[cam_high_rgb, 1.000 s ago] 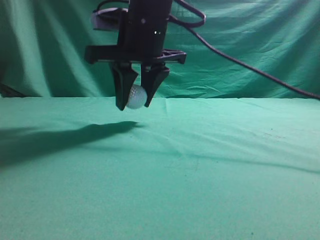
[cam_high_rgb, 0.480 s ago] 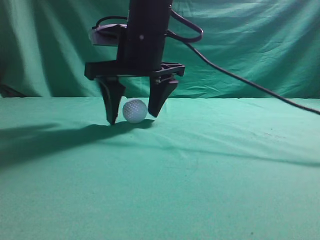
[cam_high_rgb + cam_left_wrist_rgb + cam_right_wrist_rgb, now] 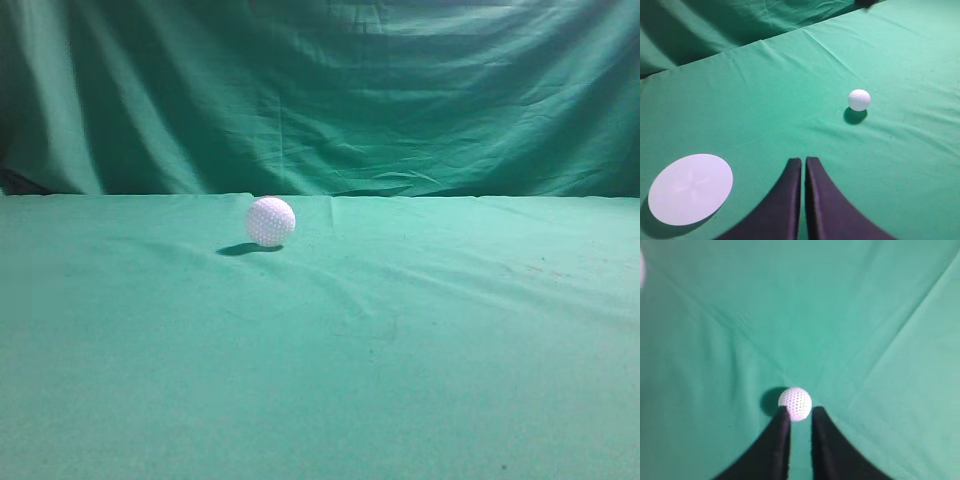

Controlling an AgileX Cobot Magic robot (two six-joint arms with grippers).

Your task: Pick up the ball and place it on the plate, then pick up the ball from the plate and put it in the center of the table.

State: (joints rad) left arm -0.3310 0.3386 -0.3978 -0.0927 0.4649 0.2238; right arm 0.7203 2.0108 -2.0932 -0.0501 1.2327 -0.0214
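Observation:
The white dimpled ball lies free on the table, left of middle near the far edge, and no gripper shows in the exterior view. In the right wrist view, my right gripper hangs above the ball, its fingers parted and empty. In the left wrist view, my left gripper is shut and empty above the cloth, with the ball well ahead to its right. The white round plate lies empty to the left of the left gripper.
A darker folded green curtain hangs behind the table's far edge. The cloth has low wrinkles around the ball.
The right gripper lowered the ball to the cloth, opened, and rose out of the exterior view. The ball stays where it was set down.

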